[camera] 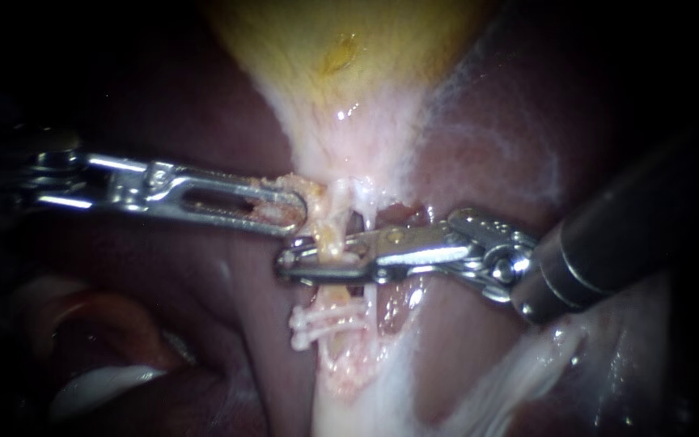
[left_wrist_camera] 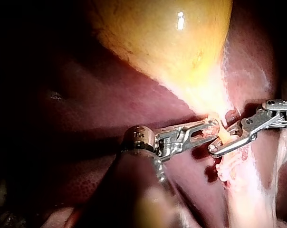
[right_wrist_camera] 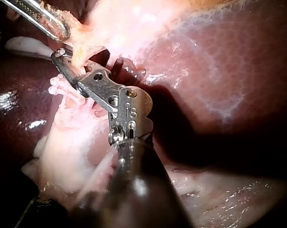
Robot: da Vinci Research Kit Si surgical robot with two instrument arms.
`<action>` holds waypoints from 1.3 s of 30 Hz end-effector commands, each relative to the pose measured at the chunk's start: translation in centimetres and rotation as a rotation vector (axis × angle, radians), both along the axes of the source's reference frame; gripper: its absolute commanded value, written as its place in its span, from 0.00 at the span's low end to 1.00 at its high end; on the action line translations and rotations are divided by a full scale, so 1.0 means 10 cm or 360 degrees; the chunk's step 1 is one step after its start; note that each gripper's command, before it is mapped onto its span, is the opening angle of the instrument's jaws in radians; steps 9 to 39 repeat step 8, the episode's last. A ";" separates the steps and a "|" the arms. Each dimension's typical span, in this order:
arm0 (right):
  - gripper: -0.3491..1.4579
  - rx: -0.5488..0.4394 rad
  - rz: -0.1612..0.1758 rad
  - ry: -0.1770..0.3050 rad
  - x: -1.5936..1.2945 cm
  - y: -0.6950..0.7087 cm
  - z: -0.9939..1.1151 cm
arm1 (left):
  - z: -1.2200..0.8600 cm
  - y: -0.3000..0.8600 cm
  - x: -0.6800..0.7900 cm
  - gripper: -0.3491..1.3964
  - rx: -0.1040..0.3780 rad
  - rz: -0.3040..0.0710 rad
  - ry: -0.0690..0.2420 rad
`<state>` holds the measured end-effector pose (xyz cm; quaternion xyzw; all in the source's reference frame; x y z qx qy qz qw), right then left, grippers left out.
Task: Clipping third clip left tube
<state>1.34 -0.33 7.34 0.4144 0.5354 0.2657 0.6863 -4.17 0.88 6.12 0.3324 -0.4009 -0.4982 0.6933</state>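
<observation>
White clips (camera: 327, 318), two in number, sit across the left tube (camera: 331, 243), one just beside the other, at the end of its exposed stretch away from the gallbladder (camera: 341, 57). Both appear fully closed. No third clip shows on the tube.

Location: the left tube is the yellowish one running from the gallbladder's neck down over the liver (camera: 236, 340). A thinner pale strand (camera: 370, 214) lies just beside it, on the side from which the right instrument enters.

Right instrument (camera: 289, 264): its jaws straddle the left tube between the gallbladder's neck and the two clips, apart from the nearer clip. The jaws stand nearly together, their tips converging beyond the tube, and one jaw bears on it from each side. The right wrist view (right_wrist_camera: 62, 59) agrees, with the tube (right_wrist_camera: 79, 54) caught between them. Whether a clip is loaded in the jaws cannot be told.

Left instrument (camera: 289, 212): its jaws are closed on frayed tissue (camera: 301, 192) at the gallbladder's neck, just beside the tube, on the gallbladder side of the right instrument.

Assessment: two of three clips are placed. The third appears to be at the point of application, with the site chosen and the tube enclosed. What seems to remain is completing the squeeze, opening the jaws and withdrawing them without dragging the tube, then confirming that a clip sits there.
</observation>
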 end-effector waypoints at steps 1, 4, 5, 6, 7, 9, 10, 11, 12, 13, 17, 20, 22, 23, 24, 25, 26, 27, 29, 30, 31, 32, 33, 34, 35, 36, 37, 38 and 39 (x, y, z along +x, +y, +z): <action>0.00 -0.0004 0.0003 -0.0001 0.000 0.000 0.000 | 0.000 0.000 0.000 0.00 0.0000 0.0000 0.0000; 0.00 -0.0004 0.0003 -0.0001 0.000 0.000 0.000 | 0.000 0.000 0.000 0.00 0.0000 0.0000 0.0000; 0.00 -0.0004 0.0003 -0.0001 0.000 0.000 0.000 | 0.000 0.000 0.000 0.00 0.0000 0.0000 0.0000; 0.00 -0.0004 0.0003 -0.0001 0.000 0.000 0.000 | 0.000 0.000 0.000 0.00 0.0000 0.0000 0.0000; 0.00 -0.0004 0.0003 -0.0001 0.000 0.000 0.000 | 0.000 0.000 0.000 0.00 0.0000 0.0000 0.0000; 0.00 -0.0004 0.0003 -0.0001 0.000 0.001 0.001 | 0.000 0.000 0.000 0.00 0.0000 0.0000 0.0000; 0.00 -0.0004 0.0003 -0.0001 0.000 0.001 0.001 | 0.000 0.000 0.000 0.00 0.0000 0.0000 0.0000; 0.00 -0.0004 0.0003 -0.0001 0.000 0.001 0.001 | 0.000 0.000 0.000 0.00 0.0000 0.0000 0.0000; 0.00 -0.0004 0.0003 -0.0001 0.000 0.001 0.001 | 0.000 0.000 0.000 0.00 0.0000 0.0000 0.0000; 0.00 -0.0004 0.0003 -0.0001 0.000 0.001 0.001 | 0.000 0.000 0.000 0.00 0.0000 0.0000 0.0000; 0.00 -0.0004 0.0003 -0.0001 0.000 0.001 0.001 | 0.000 0.000 0.000 0.00 0.0000 0.0000 0.0000; 0.00 -0.0004 0.0003 -0.0001 0.000 0.001 0.001 | 0.000 0.000 0.000 0.00 0.0000 0.0000 0.0000; 0.00 -0.0004 0.0003 -0.0001 0.000 0.001 0.001 | 0.000 0.000 0.000 0.00 0.0000 0.0000 0.0000; 0.00 -0.0004 0.0003 -0.0001 0.000 0.001 0.001 | 0.000 0.000 0.000 0.00 0.0000 0.0000 0.0000; 0.00 -0.0004 0.0003 -0.0001 0.000 0.001 0.001 | 0.000 0.000 0.000 0.00 0.0000 0.0000 0.0000; 0.00 -0.0004 0.0003 -0.0001 0.000 0.001 0.001 | 0.000 0.000 0.000 0.00 0.0000 0.0000 0.0000; 0.00 -0.0004 0.0003 -0.0001 0.000 0.001 0.001 | 0.000 0.000 0.000 0.00 0.0000 0.0000 0.0000; 0.00 -0.0004 0.0003 -0.0001 0.000 0.001 0.001 | 0.000 0.000 0.000 0.00 0.0000 0.0000 0.0000; 0.00 -0.0004 0.0003 -0.0001 0.000 0.001 0.001 | 0.000 0.000 0.000 0.00 0.0000 0.0000 0.0000; 0.00 -0.0004 0.0003 -0.0001 0.000 0.001 0.001 | 0.000 0.000 0.000 0.00 0.0000 0.0000 0.0000; 0.00 -0.0004 0.0003 -0.0001 0.000 0.001 0.001 | 0.000 0.000 0.000 0.00 0.0000 0.0000 0.0000; 0.00 -0.0004 0.0003 -0.0001 0.000 0.001 0.001 | 0.000 0.000 0.000 0.00 0.0000 0.0000 0.0000; 0.00 -0.0004 0.0003 -0.0001 0.000 0.001 0.001 | 0.000 0.000 0.000 0.00 0.0000 0.0000 0.0000; 0.00 -0.0004 0.0003 -0.0001 0.000 0.001 0.001 | 0.000 0.000 0.000 0.00 0.0000 0.0000 0.0000; 0.00 -0.0004 0.0003 -0.0001 0.000 0.001 0.001 | 0.000 0.000 0.000 0.00 0.0000 0.0000 0.0000; 0.00 -0.0004 0.0003 -0.0001 0.000 0.001 0.001 | 0.000 0.000 0.000 0.00 0.0000 0.0000 0.0000; 0.00 -0.0004 0.0003 -0.0001 0.000 0.001 0.001 | 0.000 0.000 0.000 0.00 0.0000 0.0000 0.0000; 0.00 -0.0004 0.0003 -0.0001 0.000 0.001 0.001 | 0.000 0.000 0.000 0.00 0.0000 0.0000 0.0000; 0.00 -0.0004 0.0003 -0.0001 0.000 0.001 0.001 | 0.000 0.000 0.000 0.00 0.0000 0.0000 0.0000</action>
